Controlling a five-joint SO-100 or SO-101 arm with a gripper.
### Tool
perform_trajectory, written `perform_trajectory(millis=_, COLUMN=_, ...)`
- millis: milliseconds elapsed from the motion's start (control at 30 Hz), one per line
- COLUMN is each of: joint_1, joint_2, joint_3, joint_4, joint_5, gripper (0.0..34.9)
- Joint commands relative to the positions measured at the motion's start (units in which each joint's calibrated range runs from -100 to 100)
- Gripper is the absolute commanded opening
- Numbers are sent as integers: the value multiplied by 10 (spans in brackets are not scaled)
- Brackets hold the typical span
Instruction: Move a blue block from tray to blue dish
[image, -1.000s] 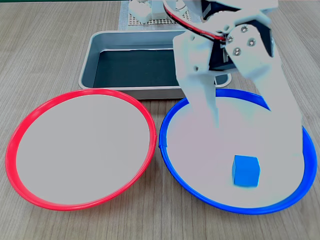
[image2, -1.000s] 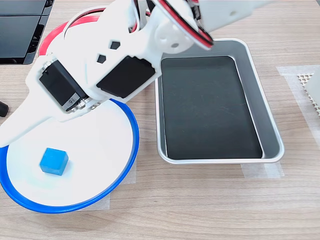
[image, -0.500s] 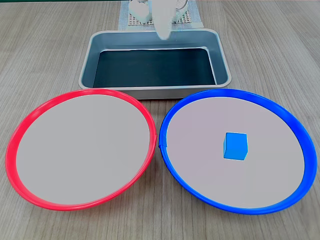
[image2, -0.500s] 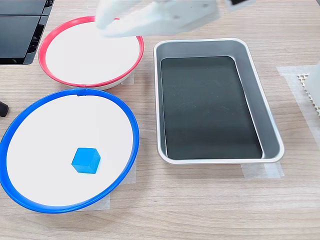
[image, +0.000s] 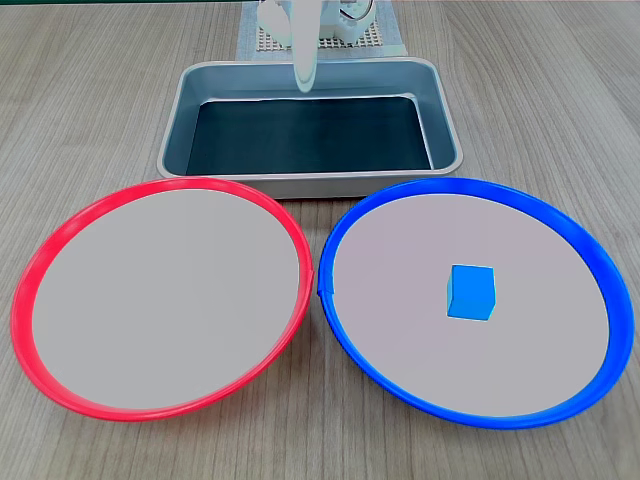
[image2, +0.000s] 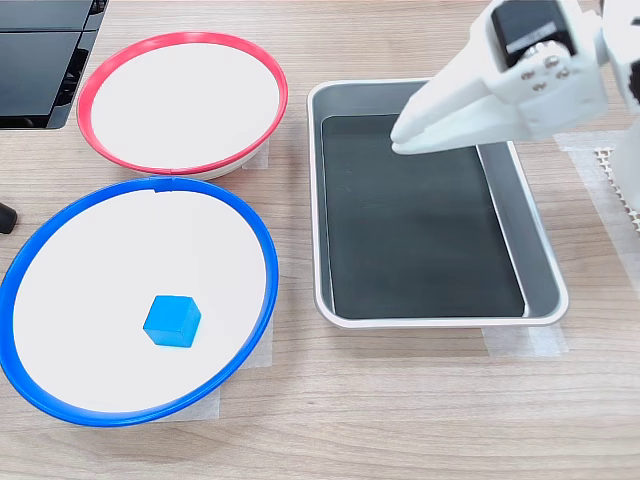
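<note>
Pincer tips hang over the far rim of the tray in the first exterior view, seemingly closed together and holding nothing. Well nearer the camera, the blue block lies alone in the blue dish; the red dish beside it is bare.

In the second exterior view, the pincer hovers above the tray, its dark bottom bare. The blue block rests in the blue dish, well apart from the pincer.

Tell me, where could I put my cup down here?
The red dish is bare, and so is the tray, though the claw hangs over its far end. The blue dish has room around the blue block. The wood strip nearest the first exterior view's camera is free.
</note>
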Motion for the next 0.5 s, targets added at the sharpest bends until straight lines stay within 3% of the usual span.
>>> perform_trajectory(millis=0, joint_1=29, joint_2=-50, joint_3=24, joint_4=24, joint_5=-5, gripper=1)
perform_trajectory(millis=133, joint_1=38, joint_2=-74, joint_3=24, joint_4=78, joint_5=-11, gripper=1)
perform_trajectory(millis=467, joint_1=38, joint_2=-74, joint_3=24, joint_4=79, joint_5=-16, gripper=4)
